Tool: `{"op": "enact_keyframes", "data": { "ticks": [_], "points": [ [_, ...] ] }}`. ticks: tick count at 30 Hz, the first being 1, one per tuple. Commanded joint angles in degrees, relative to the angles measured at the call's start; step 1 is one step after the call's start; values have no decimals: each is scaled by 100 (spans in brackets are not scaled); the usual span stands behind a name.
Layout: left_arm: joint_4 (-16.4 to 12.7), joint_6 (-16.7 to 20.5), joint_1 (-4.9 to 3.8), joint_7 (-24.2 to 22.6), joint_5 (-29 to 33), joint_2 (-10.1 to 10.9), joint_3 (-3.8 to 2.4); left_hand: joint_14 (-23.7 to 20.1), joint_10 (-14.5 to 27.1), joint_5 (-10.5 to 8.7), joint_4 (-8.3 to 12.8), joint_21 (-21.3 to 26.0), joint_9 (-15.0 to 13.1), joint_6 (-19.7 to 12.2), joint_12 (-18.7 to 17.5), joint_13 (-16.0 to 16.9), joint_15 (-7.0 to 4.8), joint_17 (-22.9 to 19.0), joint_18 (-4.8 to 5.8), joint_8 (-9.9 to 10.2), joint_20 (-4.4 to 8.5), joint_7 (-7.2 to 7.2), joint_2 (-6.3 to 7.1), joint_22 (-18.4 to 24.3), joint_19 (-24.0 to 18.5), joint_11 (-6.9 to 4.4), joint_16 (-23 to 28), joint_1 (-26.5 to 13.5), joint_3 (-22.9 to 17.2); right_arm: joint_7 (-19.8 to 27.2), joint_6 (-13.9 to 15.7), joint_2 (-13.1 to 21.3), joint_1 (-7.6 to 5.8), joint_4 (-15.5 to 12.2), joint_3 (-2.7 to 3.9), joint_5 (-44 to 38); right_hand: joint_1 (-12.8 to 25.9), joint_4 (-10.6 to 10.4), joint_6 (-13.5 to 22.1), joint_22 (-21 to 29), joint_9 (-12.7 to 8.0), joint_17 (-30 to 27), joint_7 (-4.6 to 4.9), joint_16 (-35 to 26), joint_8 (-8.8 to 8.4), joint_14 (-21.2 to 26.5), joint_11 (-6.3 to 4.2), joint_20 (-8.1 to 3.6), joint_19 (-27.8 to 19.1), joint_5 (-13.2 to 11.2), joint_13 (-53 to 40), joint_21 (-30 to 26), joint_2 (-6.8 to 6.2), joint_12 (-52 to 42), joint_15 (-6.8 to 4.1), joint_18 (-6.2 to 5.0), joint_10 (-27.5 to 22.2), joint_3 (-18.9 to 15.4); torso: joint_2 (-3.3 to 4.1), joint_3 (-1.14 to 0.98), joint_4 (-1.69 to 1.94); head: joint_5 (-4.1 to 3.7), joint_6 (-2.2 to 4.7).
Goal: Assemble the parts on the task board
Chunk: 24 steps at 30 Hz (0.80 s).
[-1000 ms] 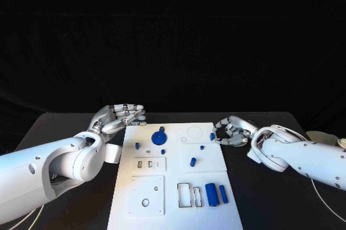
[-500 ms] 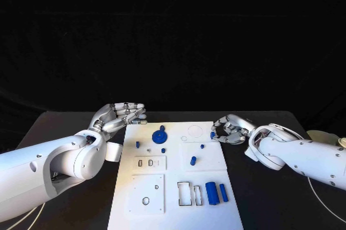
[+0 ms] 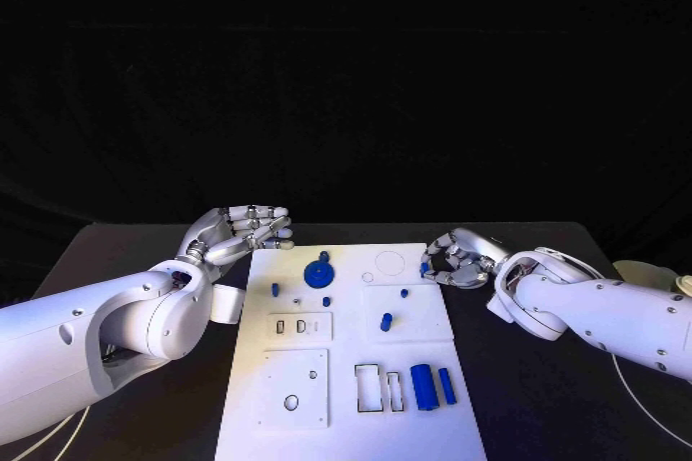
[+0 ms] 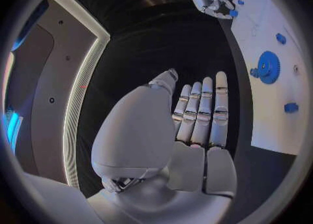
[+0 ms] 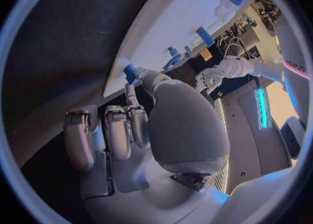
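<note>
1. Task board point(image 3: 368, 381), a long white plate, lies flat along the middle of the black worktop point(image 3: 548, 401), between the two white arms.
2. Left hand point(image 3: 238, 234) hovers just beside the board's far left corner; its fingers are held out straight, holding nothing, and the left wrist view shows them lying side by side and straight along the palm point(image 4: 199, 114).
3. Blue gear point(image 3: 319, 275) sits on the board's far left part, near that hand, with small blue pegs point(image 3: 274, 291) close around it.
4. Blue pin point(image 3: 385, 323) lies near the board's middle, apart from both hands.
5. Two blue cylinders point(image 3: 424, 388) lie side by side on the board's near right part, beside rectangular slots point(image 3: 378, 391).
6. Right hand point(image 3: 459, 261) is at the board's far right edge, fingers curled, pinching a small blue part point(image 3: 426, 272) right at that edge; the right wrist view shows a fingertip touching the blue piece point(image 5: 130, 72) at the plate's rim.
</note>
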<state>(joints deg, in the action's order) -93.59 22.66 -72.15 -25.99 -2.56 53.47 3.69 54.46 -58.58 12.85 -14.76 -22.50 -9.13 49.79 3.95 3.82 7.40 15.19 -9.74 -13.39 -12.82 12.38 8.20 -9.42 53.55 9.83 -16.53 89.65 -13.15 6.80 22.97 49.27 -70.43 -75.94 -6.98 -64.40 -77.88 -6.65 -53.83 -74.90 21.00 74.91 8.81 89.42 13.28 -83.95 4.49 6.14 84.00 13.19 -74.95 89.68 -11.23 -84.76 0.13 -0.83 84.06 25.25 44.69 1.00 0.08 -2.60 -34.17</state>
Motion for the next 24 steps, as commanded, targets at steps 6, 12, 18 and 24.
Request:
{"op": "enact_keyframes", "data": {
  "ticks": [6,12,18,24],
  "points": [
    [-12,-97,-5,-23,8,0,-4,-39,-14,-13,-3,-23,-5,-7,-21,-5,17,7,-53,20,5,2,-5,-8,-14,10,33,63,-43,-107,-134,-56,17,62,-1,-55,11,12,-93,-1510,23,1423,-31,33,50,-585,-67,-12,600,-48,-1022,32,55,-29,-39,83,193,71,0,1,1,3,-12],
    [-14,-98,-5,-19,8,5,-4,-39,-14,-13,-3,-23,-5,-7,-21,-5,17,7,-53,20,5,2,-5,-8,-14,10,33,63,-43,-142,-115,-93,34,74,-2,-110,22,17,-93,-1510,23,1421,-33,33,49,-585,-70,-16,600,-58,-1023,32,44,-30,-43,83,193,72,-1,-2,2,2,-18],
    [-19,-94,-5,-19,8,8,-4,-39,-11,-16,-5,-28,-4,-10,-23,-6,18,12,-52,23,4,8,-2,-10,-19,13,36,54,-47,-166,-69,-121,45,72,-2,-139,41,17,-87,-1510,21,1422,-33,33,45,-585,-71,-20,600,-67,-1023,32,31,-30,-46,83,194,71,5,1,4,3,-19],
    [-25,-89,-6,-17,8,12,-4,-39,-11,-16,-5,-28,-4,-10,-23,-6,18,12,-52,23,4,8,-2,-10,-19,13,36,54,-47,-196,54,-139,48,63,-2,-172,67,14,-115,-1510,28,1426,-45,34,58,-586,-81,-27,600,-67,-1030,32,48,-36,-51,83,200,90,3,-2,-1,9,-31]
  ]
}}
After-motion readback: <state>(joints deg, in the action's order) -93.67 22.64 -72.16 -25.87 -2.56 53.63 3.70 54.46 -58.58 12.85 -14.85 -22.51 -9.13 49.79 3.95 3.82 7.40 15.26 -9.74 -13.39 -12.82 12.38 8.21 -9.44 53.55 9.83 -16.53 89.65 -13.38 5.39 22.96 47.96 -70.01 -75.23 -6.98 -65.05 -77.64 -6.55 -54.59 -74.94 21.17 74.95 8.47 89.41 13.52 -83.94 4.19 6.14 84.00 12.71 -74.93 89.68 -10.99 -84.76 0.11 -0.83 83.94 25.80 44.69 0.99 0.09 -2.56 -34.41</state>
